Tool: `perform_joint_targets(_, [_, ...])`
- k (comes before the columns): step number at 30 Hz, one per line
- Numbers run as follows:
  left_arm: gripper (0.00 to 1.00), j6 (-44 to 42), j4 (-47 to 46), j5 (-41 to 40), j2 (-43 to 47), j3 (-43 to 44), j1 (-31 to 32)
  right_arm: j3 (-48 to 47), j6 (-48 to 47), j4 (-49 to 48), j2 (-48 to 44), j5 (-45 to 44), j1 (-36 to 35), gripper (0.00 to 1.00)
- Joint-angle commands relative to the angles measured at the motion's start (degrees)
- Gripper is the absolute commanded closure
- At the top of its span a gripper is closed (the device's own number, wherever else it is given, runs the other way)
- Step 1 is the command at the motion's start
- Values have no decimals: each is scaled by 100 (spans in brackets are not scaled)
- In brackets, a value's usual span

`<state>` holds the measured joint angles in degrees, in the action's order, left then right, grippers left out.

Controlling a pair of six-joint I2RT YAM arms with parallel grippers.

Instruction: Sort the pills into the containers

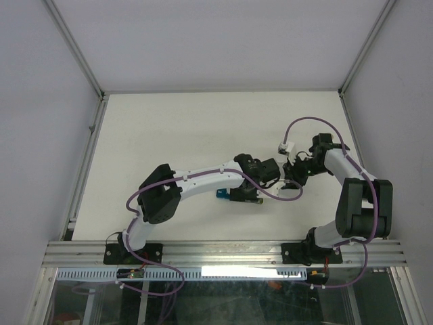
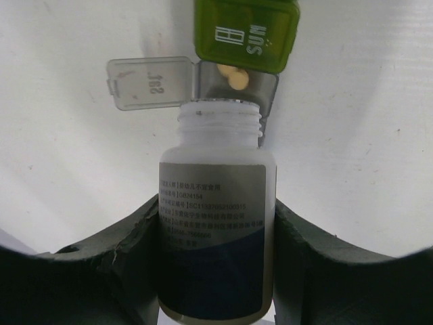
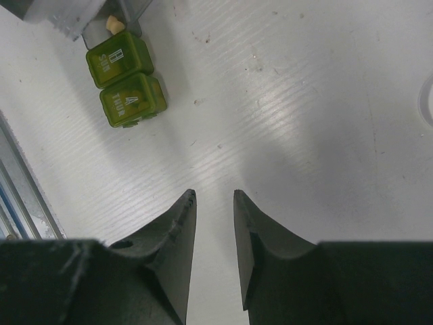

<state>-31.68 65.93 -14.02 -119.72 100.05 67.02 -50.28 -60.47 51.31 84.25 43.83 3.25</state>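
Left gripper: clamped on the uncapped white plastic bottle with a grey-and-blue label; you hold its mouth towards the strip so pills can tip out.
Containers: the strip of joined plastic cube compartments lies on the white table, just beyond the bottle mouth.
Open compartment: clear-grey, with its clear flip lid folded aside; two round yellow pills lie inside.
Yellow-green compartment: closed, next along the strip.
Right gripper: jaws narrowly parted and empty, near the strip's green end, probably waiting to work lids.
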Motion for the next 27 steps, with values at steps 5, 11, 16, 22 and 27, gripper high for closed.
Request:
perform_joint_targets(5, [100, 191, 72, -33, 180, 276, 5, -201, -60, 39, -2, 197, 68, 68])
perform_joint_targets(11, [100, 281, -322, -49, 502, -139, 3, -206, -75, 45, 17, 230, 71, 68])
perform_joint_targets(16, [100, 364, -768, -29, 783, -543, -7, -199, -79, 59, 5, 230, 71, 68])
perform_joint_targets(22, [100, 580, -2006, 5, 1706, -1515, -6, -199, -176, 72, -16, 290, 75, 68])
perform_joint_targets(27, [100, 856, -3766, 220, 2745, -2907, -6, -229, -481, 324, -143, 518, 104, 67])
